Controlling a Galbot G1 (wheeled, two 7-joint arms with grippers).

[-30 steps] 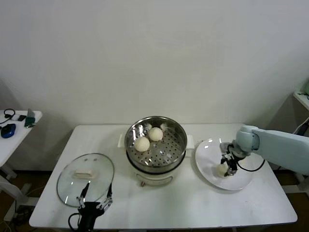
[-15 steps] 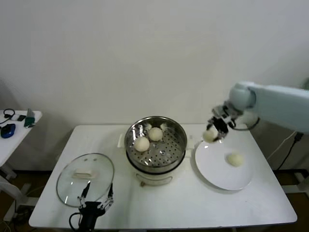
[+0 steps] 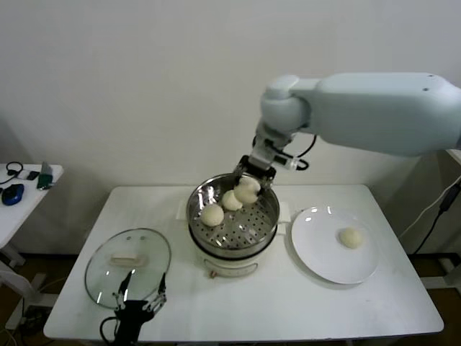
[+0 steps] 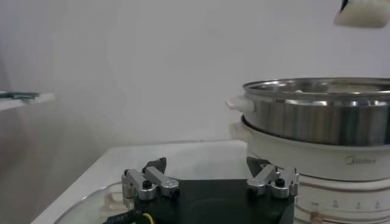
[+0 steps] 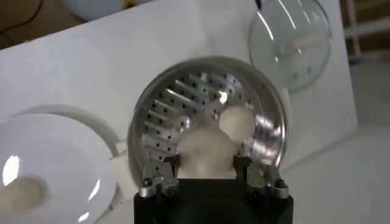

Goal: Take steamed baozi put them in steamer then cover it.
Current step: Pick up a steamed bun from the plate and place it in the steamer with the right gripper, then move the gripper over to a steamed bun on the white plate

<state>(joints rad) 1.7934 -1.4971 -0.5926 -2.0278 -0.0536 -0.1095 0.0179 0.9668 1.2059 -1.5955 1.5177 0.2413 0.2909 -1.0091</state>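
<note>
Above the steamer (image 3: 233,216), head view: the right gripper (image 3: 253,182) hangs over the far rim of the basket, closed on one steamed baozi (image 3: 247,191). Two more buns lie on the perforated floor directly below and toward the near-left of the carried one, at (image 3: 212,215) and (image 3: 230,200); a fourth (image 3: 351,237) rests on the white plate (image 3: 320,268) to the right of the steamer. Count: four buns, one steamer, one plate, one cover. The cover (image 3: 127,259) lies flat on the table (image 3: 288,303) to the left of the steamer, its bar handle running roughly left to right. The left gripper (image 3: 142,303) waits at the cover's near edge, well nearer to it than the right arm.

Left wrist view: the left gripper (image 4: 210,182) has its fingers spread apart, holding nothing, well above the cover's glass, with the steamer (image 4: 317,115) beside it.

Right wrist view: the held bun (image 5: 206,152) sits between the closed fingers (image 5: 166,176), straight above the steamer floor (image 5: 183,115). The release probably calls for a descent onto bare floor beside the resting bun (image 5: 237,122).
</note>
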